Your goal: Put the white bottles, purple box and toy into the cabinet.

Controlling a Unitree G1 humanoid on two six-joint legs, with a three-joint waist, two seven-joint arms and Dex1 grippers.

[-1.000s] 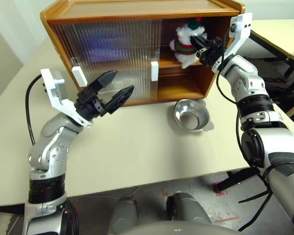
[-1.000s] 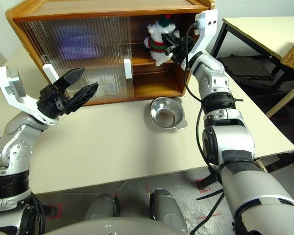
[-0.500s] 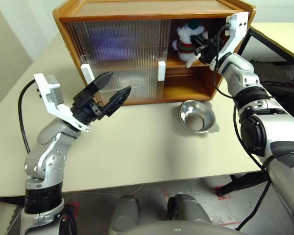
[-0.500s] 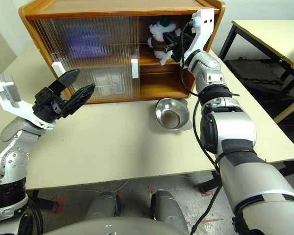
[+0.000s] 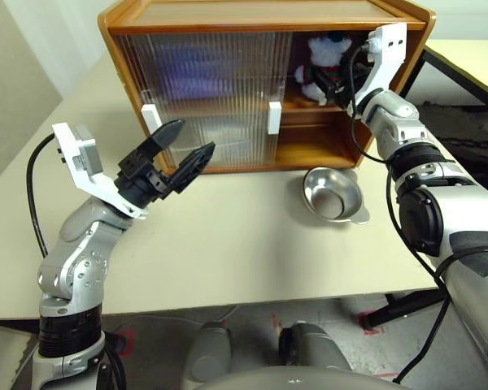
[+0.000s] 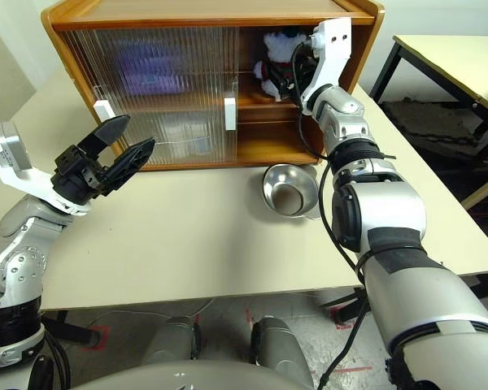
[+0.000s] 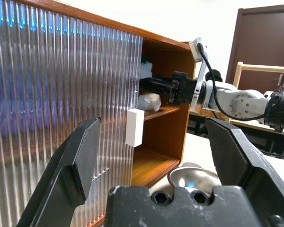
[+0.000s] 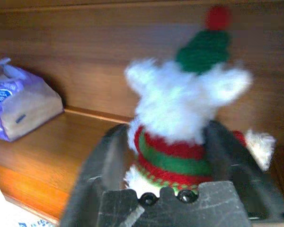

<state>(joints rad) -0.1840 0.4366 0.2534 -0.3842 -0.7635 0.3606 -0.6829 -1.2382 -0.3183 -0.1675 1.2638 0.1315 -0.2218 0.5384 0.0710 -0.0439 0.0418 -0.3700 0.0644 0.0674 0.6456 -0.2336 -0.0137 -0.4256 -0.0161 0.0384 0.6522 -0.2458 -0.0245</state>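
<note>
The table (image 5: pixel 228 244) carries the cabinet (image 5: pixel 228 16) at its far side, and you see the cabinet's two ribbed doors (image 5: pixel 203 97) slid to the left half, white handles (image 5: pixel 274 117) facing you, leaving the right half uncovered. The right arm (image 5: pixel 407 154) reaches into that uncovered half at the level of the middle shelf (image 5: pixel 309 106). The toy (image 8: pixel 180 118) stands upright on this shelf, green and red hat uppermost, striped body low between the right gripper (image 8: pixel 168 156) fingers. In the right wrist view the two fingers stand apart on either side of the striped body, wide of it rather than pressed shut; you cannot tell whether either finger touches the plush. The purple box (image 8: pixel 19 106) lies on the same shelf, well to one side of the toy, against the back wall. Behind the ribbed doors you see only pale and purplish blurs, so the bottles cannot be made out there. The left gripper (image 5: pixel 175 154) hovers above the table in front of the closed doors, its two black fingers spread wide with nothing between them. The metal bowl (image 5: pixel 333 195) sits empty on the table just in front of the cabinet's uncovered half.
</note>
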